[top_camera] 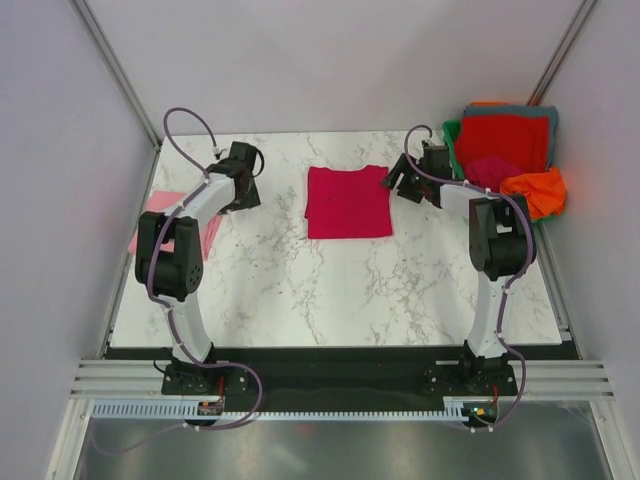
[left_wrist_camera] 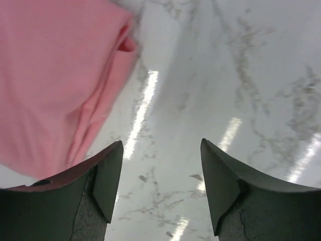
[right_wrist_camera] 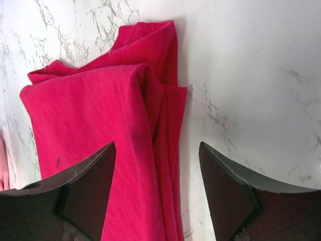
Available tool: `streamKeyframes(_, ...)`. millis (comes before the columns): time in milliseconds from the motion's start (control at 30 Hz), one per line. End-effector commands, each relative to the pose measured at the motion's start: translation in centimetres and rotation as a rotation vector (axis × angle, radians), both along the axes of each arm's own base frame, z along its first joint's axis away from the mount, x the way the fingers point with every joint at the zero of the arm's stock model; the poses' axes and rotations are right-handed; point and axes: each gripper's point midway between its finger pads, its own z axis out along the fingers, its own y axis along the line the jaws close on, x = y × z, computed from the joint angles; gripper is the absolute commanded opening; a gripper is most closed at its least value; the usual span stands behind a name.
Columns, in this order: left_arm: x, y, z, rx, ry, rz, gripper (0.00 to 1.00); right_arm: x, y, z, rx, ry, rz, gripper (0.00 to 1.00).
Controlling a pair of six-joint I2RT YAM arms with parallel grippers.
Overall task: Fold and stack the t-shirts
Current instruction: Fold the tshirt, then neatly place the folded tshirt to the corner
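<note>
- Crimson t-shirt [top_camera: 347, 201]: folded to a near-square and lying flat on the far middle of the marble table [top_camera: 330, 290]. You may count it as folded but not yet stacked.
- Light pink t-shirt [top_camera: 160, 207]: a folded rectangle at the table's left edge, partly hidden under the left arm and well apart from the crimson one.
- Unfolded heap, far right corner: red t-shirt [top_camera: 503, 140], orange t-shirt [top_camera: 537, 190], magenta t-shirt [top_camera: 492, 170] and grey t-shirt [top_camera: 520, 110], piled over the green bin [top_camera: 452, 135].
- Left gripper [left_wrist_camera: 160, 165]: jaws well apart with nothing between them, over bare marble just beside the pink shirt's edge.
- Right gripper [right_wrist_camera: 156, 165]: jaws well apart and holding nothing, poised over the crimson shirt's layered right edge.
- Progress, by your reckoning: two shirts are folded. The crimson one has yet to join the pink one, and at least four in the heap are left to fold.
</note>
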Motion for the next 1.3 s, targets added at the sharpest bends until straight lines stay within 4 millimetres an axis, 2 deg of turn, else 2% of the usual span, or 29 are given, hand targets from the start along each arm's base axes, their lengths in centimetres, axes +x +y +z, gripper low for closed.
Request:
streamKeyframes(0,-2.8,5.9,-0.2,0.321,0.084,0.112,0.71,0.4,0.3,4.8,0.017,-0.136,0.014,0.74)
streamKeyframes(100,-3.9,7.3,-0.9,0.407,0.122,0.14,0.71,0.2,0.6,5.0,0.04,-0.145,0.016,0.74)
streamKeyframes(233,-5.1,8.7,-1.8,0.496,0.176,0.167,0.7,0.2,1.1,4.2,0.066,-0.13,0.029,0.73)
streamKeyframes(467,-5.2,9.1,-4.2,0.55,0.258,0.152,0.51,0.0,1.2,4.0,0.077,-0.13,0.033,0.71)
streamKeyframes(633,-5.1,9.3,-5.2,0.572,0.301,0.145,0.46,-0.1,1.1,3.8,0.072,-0.127,0.03,0.7)
streamKeyframes(667,-4.9,9.3,-5.5,0.577,0.307,0.144,0.39,-0.1,1.2,3.8,0.071,-0.126,0.032,0.7)
streamKeyframes(733,-5.0,9.3,-5.8,0.582,0.324,0.141,0.34,-0.1,1.0,3.7,0.068,-0.125,0.029,0.7)
streamKeyframes(833,-4.9,9.3,-6.2,0.586,0.339,0.139,0.15,-0.3,0.9,3.6,0.063,-0.125,0.025,0.7)
streamKeyframes(867,-4.7,9.2,-6.1,0.584,0.334,0.142,0.02,-0.3,1.0,3.7,0.062,-0.125,0.027,0.7)
streamKeyframes(900,-4.7,9.2,-6.0,0.583,0.332,0.145,0.02,-0.4,0.9,3.7,0.06,-0.125,0.025,0.7)
streamKeyframes(1033,-4.4,7.7,-5.1,0.514,0.286,0.141,0.02,-0.4,0.8,3.7,0.053,-0.122,0.024,0.7)
streamKeyframes(1133,-3.9,5.1,-3.8,0.473,0.232,0.102,0.02,-0.5,0.6,3.8,0.043,-0.122,0.019,0.7)
streamKeyframes(1267,-3.3,0.6,-3.2,0.379,0.191,0.016,0.02,-0.7,0.2,3.8,0.029,-0.119,0.006,0.7)
